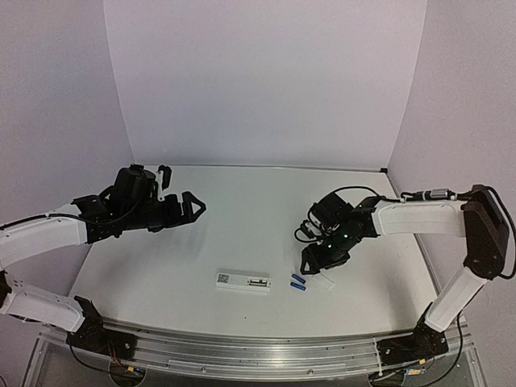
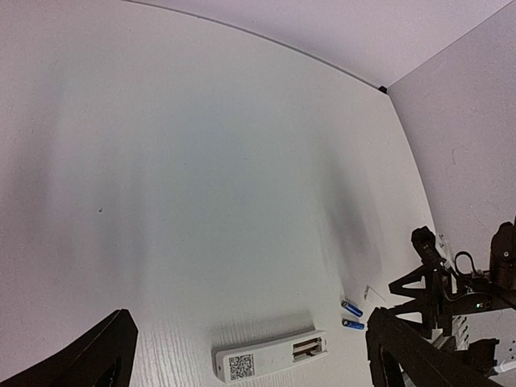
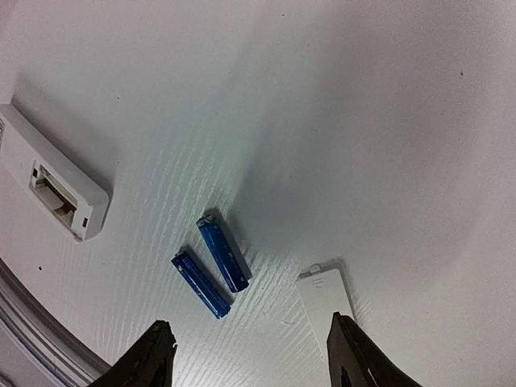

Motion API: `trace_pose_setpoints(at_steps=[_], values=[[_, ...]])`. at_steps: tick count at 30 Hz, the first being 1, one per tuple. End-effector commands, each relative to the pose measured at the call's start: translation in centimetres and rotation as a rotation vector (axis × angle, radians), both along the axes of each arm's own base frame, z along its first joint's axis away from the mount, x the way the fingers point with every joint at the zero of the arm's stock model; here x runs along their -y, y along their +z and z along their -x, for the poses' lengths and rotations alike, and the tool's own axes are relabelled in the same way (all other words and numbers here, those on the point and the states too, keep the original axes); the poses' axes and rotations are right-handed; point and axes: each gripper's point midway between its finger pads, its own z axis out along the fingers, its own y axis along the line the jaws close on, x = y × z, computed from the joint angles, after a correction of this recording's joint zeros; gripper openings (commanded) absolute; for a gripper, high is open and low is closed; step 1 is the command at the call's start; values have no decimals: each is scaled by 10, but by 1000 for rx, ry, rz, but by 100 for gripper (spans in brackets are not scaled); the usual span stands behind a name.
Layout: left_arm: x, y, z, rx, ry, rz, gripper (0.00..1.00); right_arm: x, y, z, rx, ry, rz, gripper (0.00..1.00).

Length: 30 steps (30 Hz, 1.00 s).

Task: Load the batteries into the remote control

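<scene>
Nearest the top camera, a metal rail (image 1: 258, 353) carries both arm bases; the work area lies beyond it.

**Progress**
- Remote control (image 1: 243, 281): laid back-up near the front edge of the table (image 1: 242, 210). The battery bay at its 3 o'clock end is uncovered and is seen to be empty.
- Batteries (image 3: 223, 254): both are laid close together on the table, at 3 o'clock from the remote and apart from it. Neither has been loaded.
- Cover (image 3: 325, 294): laid flat at 3 o'clock from the batteries.

Opening the bay is judged complete. Both cells are left to be picked up and seated.

**Grippers**
- Left gripper (image 1: 193, 205): held above the table at 10 o'clock from the remote, well apart from it. The jaws are spread wide; nothing is held or touched.
- Right gripper (image 3: 250, 334): poised over the batteries and cover. The jaws are parted with nothing between them. One finger is seen at the cover's edge; contact cannot be determined.
</scene>
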Motion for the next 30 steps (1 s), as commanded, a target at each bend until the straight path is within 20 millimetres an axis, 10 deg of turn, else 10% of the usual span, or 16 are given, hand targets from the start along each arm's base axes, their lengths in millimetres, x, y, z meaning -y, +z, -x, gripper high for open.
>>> trace_pose_setpoints(at_steps=[1, 30], values=[[4, 6, -8, 37, -3, -12, 100, -8, -7, 1, 9, 107, 41, 57], [24, -39, -1, -89, -98, -30, 100, -14, -45, 3, 3, 219, 138, 36]])
